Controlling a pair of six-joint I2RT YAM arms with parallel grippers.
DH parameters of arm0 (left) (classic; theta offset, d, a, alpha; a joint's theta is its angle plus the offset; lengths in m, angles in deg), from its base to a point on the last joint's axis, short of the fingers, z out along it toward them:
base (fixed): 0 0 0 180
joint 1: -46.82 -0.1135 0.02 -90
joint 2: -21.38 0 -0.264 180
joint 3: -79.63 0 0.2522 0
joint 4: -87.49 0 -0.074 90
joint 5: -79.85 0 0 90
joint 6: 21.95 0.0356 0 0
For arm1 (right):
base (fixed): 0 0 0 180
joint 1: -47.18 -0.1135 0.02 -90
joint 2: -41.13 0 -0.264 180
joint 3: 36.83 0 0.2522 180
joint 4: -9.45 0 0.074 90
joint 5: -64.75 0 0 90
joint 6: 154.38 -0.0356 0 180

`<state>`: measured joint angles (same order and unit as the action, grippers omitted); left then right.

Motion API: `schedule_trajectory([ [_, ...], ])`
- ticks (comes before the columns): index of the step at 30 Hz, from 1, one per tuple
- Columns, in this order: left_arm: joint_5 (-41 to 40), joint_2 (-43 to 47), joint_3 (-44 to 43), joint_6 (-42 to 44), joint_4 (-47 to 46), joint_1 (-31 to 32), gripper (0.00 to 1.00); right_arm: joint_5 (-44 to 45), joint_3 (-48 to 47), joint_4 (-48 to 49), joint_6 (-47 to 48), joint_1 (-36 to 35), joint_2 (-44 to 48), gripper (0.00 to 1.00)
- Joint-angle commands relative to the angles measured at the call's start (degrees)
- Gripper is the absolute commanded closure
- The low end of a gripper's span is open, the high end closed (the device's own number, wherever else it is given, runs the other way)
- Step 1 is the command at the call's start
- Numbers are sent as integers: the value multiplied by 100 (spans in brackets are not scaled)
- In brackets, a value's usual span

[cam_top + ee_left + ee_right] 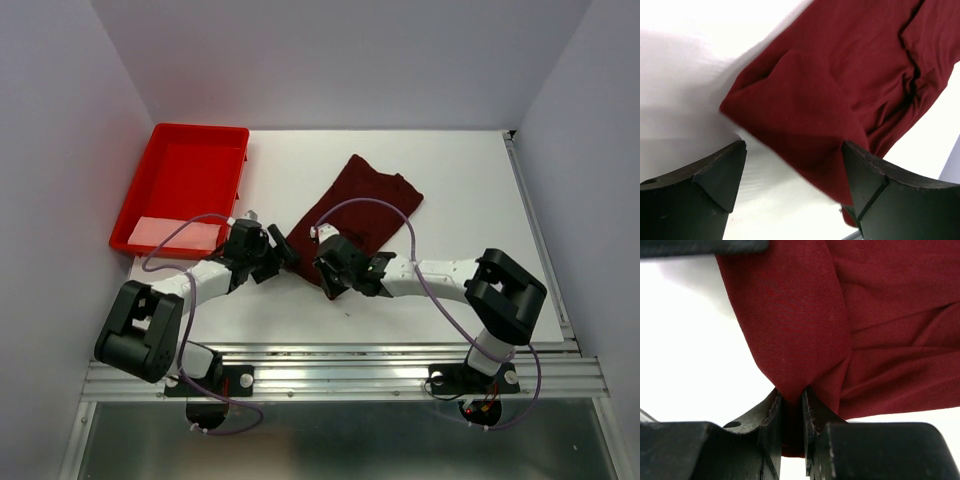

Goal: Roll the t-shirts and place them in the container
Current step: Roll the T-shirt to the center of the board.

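While the right gripper (pixel 792 401) is pinching a narrow fold at the near end of the dark maroon t-shirt (pixel 365 200) with its fingers closed tight on the cloth, the left gripper (pixel 794 150) is hovering with its fingers spread apart and is holding nothing. The t-shirt is lying flat and creased on the white table (pixel 470 190), running from near left to far right, and its near-left edge is sitting under the gap of the left gripper. The red tray (pixel 195 175) is standing well apart at the far left.

Judged hazards:

- The pinch is taking only a small bunch of cloth. A quick pull is likely to draw the fold out of the grip.
- Only one side of the near end is being held. Rolling from here is likely to produce a skewed, cone-shaped roll.
- The cloth is soft and the table looks smooth. Pushing forward is likely to slide the whole garment rather than turn it over.
- The existing creases are likely to be trapped inside the roll.
- The two grippers are working near each other, so closing in on the same edge is risking contact.
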<state>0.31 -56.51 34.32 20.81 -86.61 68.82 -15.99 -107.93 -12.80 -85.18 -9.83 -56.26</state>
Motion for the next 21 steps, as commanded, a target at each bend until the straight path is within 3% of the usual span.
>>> schedule_trajectory([
  [1,70,-121,17,-215,-690,-29,13,-257,48,181,-74,-3,255,99],
  [5,62,-402,0,-320,-1007,-20,25,-310,30,172,-91,-3,246,99],
  [6,70,-472,-35,-321,-1016,-29,45,-310,21,164,-91,-3,220,99],
  [7,70,-534,-70,-312,-1016,-20,56,-302,13,164,-91,-3,211,99],
  [8,70,-639,-123,-303,-1016,-29,81,-241,4,155,-83,-3,194,99],
  [10,88,-719,-167,-268,-990,-29,98,-188,4,146,-74,-3,185,96],
  [11,97,-789,-228,-242,-972,-20,100,-153,4,120,-56,49,193,90],
  [12,79,-816,-255,-215,-911,-29,100,-4,-5,76,-30,50,211,62],
  [14,44,-894,-342,-180,-771,-29,100,181,-14,23,84,50,246,25],
  [16,0,-1026,-413,-110,-700,-29,100,462,-40,-91,137,137,299,19],
  [21,184,-1386,-808,180,-445,-29,100,463,48,-83,208,743,808,19],
])
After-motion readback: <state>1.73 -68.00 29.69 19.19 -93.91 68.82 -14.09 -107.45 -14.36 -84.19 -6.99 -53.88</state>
